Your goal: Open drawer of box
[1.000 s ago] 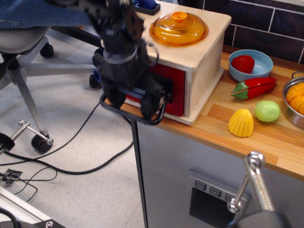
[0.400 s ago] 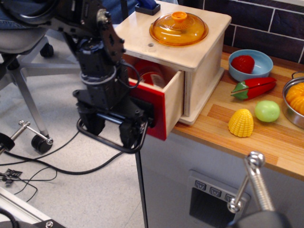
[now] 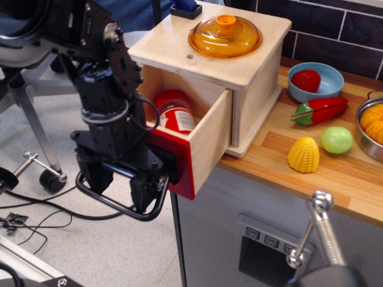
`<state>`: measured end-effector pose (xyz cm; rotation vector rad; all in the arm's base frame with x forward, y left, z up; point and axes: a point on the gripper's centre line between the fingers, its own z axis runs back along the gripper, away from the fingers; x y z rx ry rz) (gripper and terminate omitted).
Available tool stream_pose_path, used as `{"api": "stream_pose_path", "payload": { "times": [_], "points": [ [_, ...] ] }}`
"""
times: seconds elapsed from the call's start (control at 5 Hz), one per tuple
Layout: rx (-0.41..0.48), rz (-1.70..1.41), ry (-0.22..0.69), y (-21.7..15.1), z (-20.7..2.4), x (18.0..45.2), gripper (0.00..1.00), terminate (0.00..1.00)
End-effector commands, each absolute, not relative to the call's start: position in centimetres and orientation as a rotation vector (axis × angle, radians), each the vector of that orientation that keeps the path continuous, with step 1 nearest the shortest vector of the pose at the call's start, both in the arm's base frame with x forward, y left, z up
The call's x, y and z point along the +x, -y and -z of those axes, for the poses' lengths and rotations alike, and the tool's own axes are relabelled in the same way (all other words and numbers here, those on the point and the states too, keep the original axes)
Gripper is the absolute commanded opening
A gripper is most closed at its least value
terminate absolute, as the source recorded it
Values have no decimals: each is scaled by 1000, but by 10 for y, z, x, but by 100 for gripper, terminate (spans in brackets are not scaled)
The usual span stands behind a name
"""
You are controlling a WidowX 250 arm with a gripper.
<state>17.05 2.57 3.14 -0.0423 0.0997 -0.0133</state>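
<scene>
The pale wooden box (image 3: 257,72) with an orange transparent domed lid (image 3: 225,36) stands at the left end of the wooden counter. Its red-fronted drawer (image 3: 200,146) is pulled far out to the left, past the counter edge. A red can (image 3: 175,112) lies inside it. My black gripper (image 3: 122,182) is at the drawer front, the large black loop being part of it. The jaws are wide open with nothing between them.
On the counter to the right lie a blue bowl (image 3: 326,89) with a red toy, a red pepper (image 3: 320,110), a green ball (image 3: 337,139), yellow corn (image 3: 303,154) and a metal pot (image 3: 371,128). Grey cabinet panel with buttons (image 3: 263,248) below. An office chair (image 3: 36,78) and cables on the floor at left.
The drawer went from closed to pulled far out. My gripper moved left with the drawer, and the red can inside came into view.
</scene>
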Motion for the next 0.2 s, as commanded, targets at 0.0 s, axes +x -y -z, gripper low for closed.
{"api": "stream_pose_path", "payload": {
  "times": [0.0],
  "points": [
    [-18, 118, -193, -21, -30, 158, 100, 100]
  ]
}}
